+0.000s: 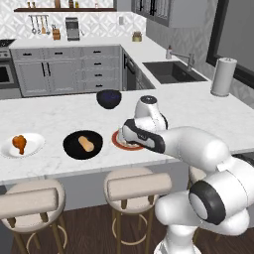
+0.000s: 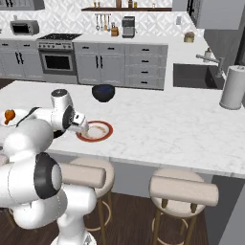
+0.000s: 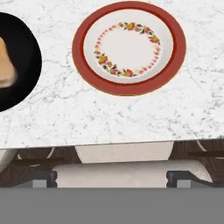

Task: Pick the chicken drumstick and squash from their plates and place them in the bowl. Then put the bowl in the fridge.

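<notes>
Hovering above the near edge of the marble counter [image 1: 59, 111], the gripper [image 2: 82, 127] points down beside the terracotta-rimmed plate [image 3: 129, 47]. In the hand view its two dark fingertips [image 3: 43, 178] sit at the far left and far right of the bottom, well apart, so the fingers are spread wide with nothing between them. Straight under the hand lies that plate, bare, with a ring of small flowers round its pale centre. Below the counter edge in the same view shows the pale padded back of a bar stool [image 3: 124, 173].

Just to the left of the rimmed plate stands the black plate [image 1: 83, 144], and the squash [image 1: 87, 144] still lies on it, tan against the glossy dark bottom; the hand view catches one end of it at its left edge. Further left, apart from the black plate, is the white plate [image 1: 34, 147] with the chicken drumstick [image 1: 19, 144] on it, bulbous end up and bone end toward the front.

Behind the rimmed plate, toward the far side of the counter, sits the dark blue bowl [image 1: 109, 98]. At the right end stands a roll of paper towel [image 1: 223, 76], upright, near the sink [image 1: 173, 72].
</notes>
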Motion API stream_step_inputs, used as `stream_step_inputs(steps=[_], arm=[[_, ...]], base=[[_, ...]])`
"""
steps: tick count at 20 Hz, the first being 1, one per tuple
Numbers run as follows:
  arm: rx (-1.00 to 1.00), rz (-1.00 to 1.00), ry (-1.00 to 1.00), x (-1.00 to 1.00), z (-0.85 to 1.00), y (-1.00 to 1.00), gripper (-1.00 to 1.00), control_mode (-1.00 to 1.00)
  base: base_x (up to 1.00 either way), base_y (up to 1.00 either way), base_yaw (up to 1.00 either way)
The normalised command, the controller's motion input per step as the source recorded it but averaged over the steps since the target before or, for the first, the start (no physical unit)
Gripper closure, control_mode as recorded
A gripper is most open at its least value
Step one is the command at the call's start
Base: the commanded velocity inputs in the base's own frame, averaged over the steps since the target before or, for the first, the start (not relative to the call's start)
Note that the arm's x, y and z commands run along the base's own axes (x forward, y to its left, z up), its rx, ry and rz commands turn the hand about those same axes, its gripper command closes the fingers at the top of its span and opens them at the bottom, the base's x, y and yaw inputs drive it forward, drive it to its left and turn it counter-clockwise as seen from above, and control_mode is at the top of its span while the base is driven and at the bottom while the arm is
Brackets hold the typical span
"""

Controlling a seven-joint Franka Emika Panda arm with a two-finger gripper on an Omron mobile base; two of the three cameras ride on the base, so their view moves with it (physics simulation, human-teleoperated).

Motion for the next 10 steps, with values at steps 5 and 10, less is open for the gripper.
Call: stream_step_inputs(steps=[5, 10], arm=[[0.06, -0.07, 0.02, -0.06, 0.15, -0.89, -1.0, -1.0], [0.0, 0.0, 0.0, 0.0, -0.01, -0.1, -1.0, 1.0]], base=[[0.0, 0.0, 0.0], [-0.24, 0.2, 0.0]])
